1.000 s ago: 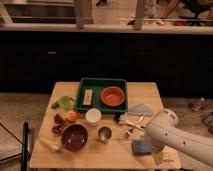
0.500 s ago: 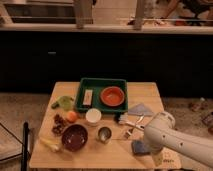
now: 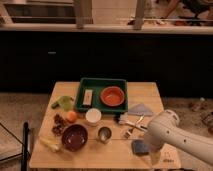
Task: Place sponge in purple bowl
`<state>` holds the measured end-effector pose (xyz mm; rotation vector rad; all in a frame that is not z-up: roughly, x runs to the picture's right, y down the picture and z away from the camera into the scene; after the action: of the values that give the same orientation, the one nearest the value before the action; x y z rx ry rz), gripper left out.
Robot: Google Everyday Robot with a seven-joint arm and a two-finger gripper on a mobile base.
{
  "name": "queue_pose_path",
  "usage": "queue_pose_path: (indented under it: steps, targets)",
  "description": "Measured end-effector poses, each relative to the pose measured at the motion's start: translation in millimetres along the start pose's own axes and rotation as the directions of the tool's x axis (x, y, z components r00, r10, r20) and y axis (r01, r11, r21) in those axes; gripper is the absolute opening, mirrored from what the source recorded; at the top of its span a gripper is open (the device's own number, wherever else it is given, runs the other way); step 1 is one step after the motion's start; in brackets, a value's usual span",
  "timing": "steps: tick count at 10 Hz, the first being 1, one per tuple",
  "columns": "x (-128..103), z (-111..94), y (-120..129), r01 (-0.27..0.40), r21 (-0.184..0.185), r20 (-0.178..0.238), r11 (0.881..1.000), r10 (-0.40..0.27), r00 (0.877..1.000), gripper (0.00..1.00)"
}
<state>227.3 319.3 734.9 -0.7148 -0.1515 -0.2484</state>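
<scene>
The sponge (image 3: 139, 146), a small blue-grey pad, lies on the wooden table (image 3: 115, 155) near its front right. The purple bowl (image 3: 75, 137) stands at the front left, dark and empty, well to the left of the sponge. My white arm (image 3: 167, 132) comes in from the lower right and bends down over the sponge. The gripper (image 3: 150, 150) is at the arm's lower end, right at the sponge's right edge, and is mostly covered by the arm.
A green tray (image 3: 102, 82) at the back holds an orange bowl (image 3: 112, 95) and a small bar (image 3: 88, 97). A white cup (image 3: 93, 116), a metal cup (image 3: 104, 134), utensils (image 3: 131, 123), a pale folded cloth (image 3: 141, 108), an orange (image 3: 72, 116) and a banana (image 3: 49, 144) lie around.
The arm has shifted slightly over the sponge. The sponge and the bowls have not moved.
</scene>
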Motion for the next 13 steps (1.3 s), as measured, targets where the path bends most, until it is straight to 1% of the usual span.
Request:
queue_pose_path:
  steps: [1,2,3,4,8,9,11,13]
  targets:
    - [-2,2,-3,-0.021,0.006,0.016,1.000,0.021,1.000,0.80]
    - [-2,5,-5,-0.065,0.019,0.038,0.998,0.065,0.997,0.80]
    - [1,6,-5,-0.112,0.027,0.052,0.993,0.111,0.992,0.80]
    - [3,9,-7,-0.163,0.035,0.073,0.986,0.160,0.984,0.80]
    - [13,18,-9,-0.274,0.049,0.120,0.961,0.266,0.956,0.80]
    - [13,20,-10,-0.288,0.049,0.129,0.956,0.280,0.951,0.80]
    - [12,24,-11,-0.297,0.046,0.143,0.954,0.288,0.947,0.80]
    - [9,26,-11,-0.281,0.047,0.146,0.959,0.271,0.951,0.80]
